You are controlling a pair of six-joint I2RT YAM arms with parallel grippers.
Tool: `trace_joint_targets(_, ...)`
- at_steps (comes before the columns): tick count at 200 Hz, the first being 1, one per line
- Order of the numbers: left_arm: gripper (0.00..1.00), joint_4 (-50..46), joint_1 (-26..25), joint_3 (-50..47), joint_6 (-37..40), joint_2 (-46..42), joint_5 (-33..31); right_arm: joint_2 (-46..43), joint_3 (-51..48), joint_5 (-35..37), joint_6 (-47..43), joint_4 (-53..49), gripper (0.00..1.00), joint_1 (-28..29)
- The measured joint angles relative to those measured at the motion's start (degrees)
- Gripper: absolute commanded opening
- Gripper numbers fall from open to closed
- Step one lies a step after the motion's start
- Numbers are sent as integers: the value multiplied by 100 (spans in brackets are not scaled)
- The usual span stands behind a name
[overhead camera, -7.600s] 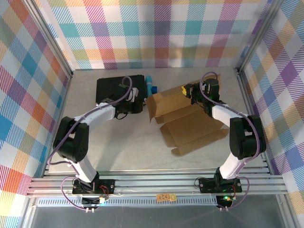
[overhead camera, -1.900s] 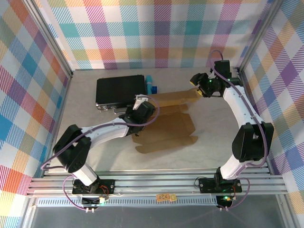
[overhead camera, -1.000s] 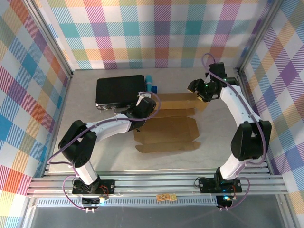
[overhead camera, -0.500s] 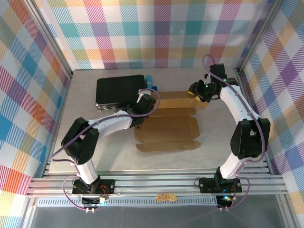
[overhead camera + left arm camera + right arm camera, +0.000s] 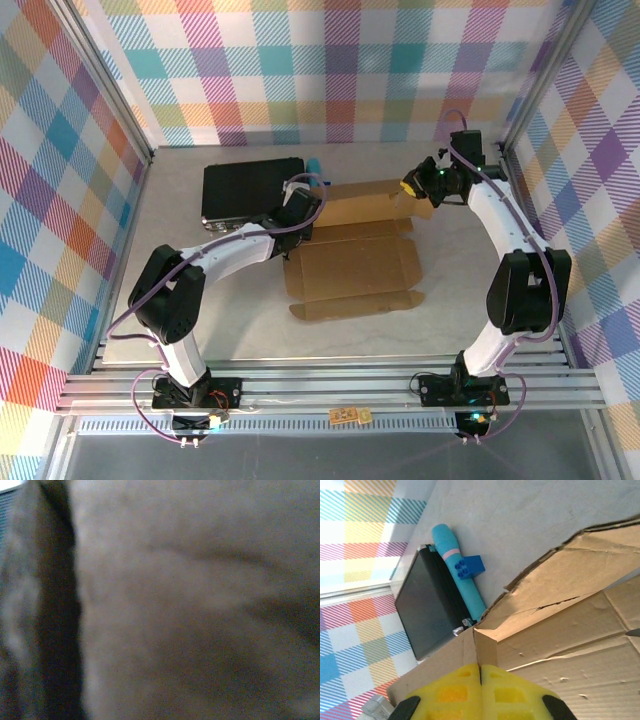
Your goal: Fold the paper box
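The paper box (image 5: 350,268) is a brown die-cut cardboard sheet lying mostly flat mid-table, with its far panel (image 5: 358,204) tilted up. My right gripper (image 5: 411,187) holds the right end of that raised panel. In the right wrist view its yellow fingers (image 5: 451,695) are pressed together on a thin cardboard edge of the box (image 5: 560,610), so the right gripper (image 5: 480,672) is shut on it. My left gripper (image 5: 300,217) is shut and rests at the box's far left corner. Blurred brown cardboard (image 5: 190,605) sits very close to the left wrist camera.
A black rectangular case (image 5: 245,190) lies at the far left, touching the box's corner; it also shows as the black case (image 5: 432,610). A teal cylinder (image 5: 460,575) with a blue brick (image 5: 470,566) lies beside it. Checked walls enclose the table.
My right gripper is still shut on the box's far panel, which now stands higher. The left gripper has shifted slightly toward the box's far left corner.
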Motion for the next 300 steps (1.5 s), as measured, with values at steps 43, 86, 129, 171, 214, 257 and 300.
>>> trace_joint_targets(43,0,-409,212,387,-365,-66,437,-157,490,105,280,-70,41,-122)
trace_joint_targets(86,0,-977,490,946,-485,-214,868,-1259,-111,448,70,13,46,-662)
trace_joint_targets(129,0,-1628,654,1600,-612,-256,1167,-1547,-1491,527,-260,470,57,-743)
trace_joint_targets(171,0,-2352,837,2068,-710,-254,1484,-1078,-1670,323,-634,754,54,-691)
trace_joint_targets(214,0,-2900,955,2479,-769,-188,1703,-560,-1287,133,-942,1027,44,-514)
trace_joint_targets(257,0,-3185,957,2533,-848,-22,1845,-546,-1279,173,-1032,1115,41,-313)
trace_joint_targets(300,0,-3298,962,2577,-876,15,1888,-546,-1126,221,-1128,1106,28,-286)
